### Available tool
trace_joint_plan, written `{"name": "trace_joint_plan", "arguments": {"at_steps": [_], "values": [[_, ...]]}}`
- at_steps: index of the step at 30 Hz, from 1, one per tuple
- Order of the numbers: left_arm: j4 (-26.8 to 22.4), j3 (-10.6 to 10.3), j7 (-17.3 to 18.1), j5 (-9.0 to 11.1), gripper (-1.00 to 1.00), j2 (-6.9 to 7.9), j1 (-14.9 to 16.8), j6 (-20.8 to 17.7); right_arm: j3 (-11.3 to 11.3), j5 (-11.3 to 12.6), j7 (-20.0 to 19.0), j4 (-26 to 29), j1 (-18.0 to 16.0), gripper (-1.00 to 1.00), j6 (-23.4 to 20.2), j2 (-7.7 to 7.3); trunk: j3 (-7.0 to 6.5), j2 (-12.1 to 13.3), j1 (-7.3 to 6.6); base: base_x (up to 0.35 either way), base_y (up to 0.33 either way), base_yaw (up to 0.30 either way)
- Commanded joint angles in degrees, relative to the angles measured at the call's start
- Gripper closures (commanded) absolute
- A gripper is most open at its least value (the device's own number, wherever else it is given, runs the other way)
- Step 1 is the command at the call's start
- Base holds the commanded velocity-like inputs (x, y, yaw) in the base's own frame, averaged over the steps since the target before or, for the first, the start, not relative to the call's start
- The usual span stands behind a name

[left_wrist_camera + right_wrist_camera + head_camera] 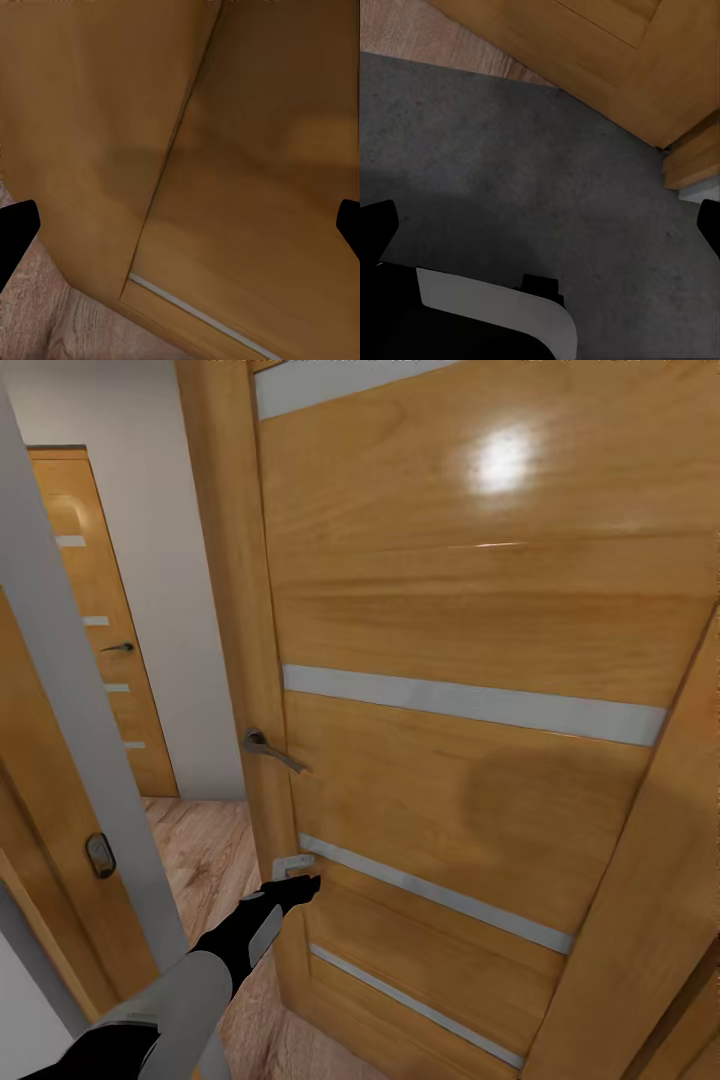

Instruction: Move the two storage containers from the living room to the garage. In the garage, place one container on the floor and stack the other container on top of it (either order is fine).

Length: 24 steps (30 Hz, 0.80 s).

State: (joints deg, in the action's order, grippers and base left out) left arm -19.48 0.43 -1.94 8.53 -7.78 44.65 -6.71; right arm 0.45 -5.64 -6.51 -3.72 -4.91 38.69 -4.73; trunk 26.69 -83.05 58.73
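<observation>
The left tool (297,884), fingers spread wide and holding nothing, reaches at the lower edge of a glossy wooden door (480,660), below its metal handle (268,746). The right tool (540,225), likewise wide open and empty, hangs over dark grey concrete floor (532,165). Beyond lie light wood planks (205,850) and a second door (100,620).

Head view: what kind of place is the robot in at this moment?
Probably a doorway inside a home: a large wooden door with a lever handle, a second door beyond over wood-plank flooring, and dark concrete floor below.
</observation>
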Motion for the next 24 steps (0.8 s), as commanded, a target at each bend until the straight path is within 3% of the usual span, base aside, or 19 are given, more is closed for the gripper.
{"name": "trace_joint_plan", "arguments": {"at_steps": [1, 10, 24], "values": [[-0.15, -0.07, 0.0, 0.8, -1.0, -0.04, 0.0, -0.35, -0.01, -0.33, 0.09, -0.2, -0.1, -1.0, 0.33, -0.02, 0.04, -0.03, 0.0, 0.0, 0.0, -0.147], [-0.16, -0.07, 0.0, 0.82, -1.0, -0.09, 0.0, -0.33, -0.01, -0.33, 0.09, -0.17, -0.1, -1.0, 0.33, -0.01, -0.12, -0.03, 0.0, 0.0, 0.0, -0.206], [-0.13, -0.07, 0.0, 0.79, -1.0, -0.13, 0.0, -0.33, -0.01, -0.33, 0.09, -0.17, -0.1, -1.0, 0.33, -0.01, -0.14, -0.03, 0.0, 0.0, 0.0, -0.028]]}}
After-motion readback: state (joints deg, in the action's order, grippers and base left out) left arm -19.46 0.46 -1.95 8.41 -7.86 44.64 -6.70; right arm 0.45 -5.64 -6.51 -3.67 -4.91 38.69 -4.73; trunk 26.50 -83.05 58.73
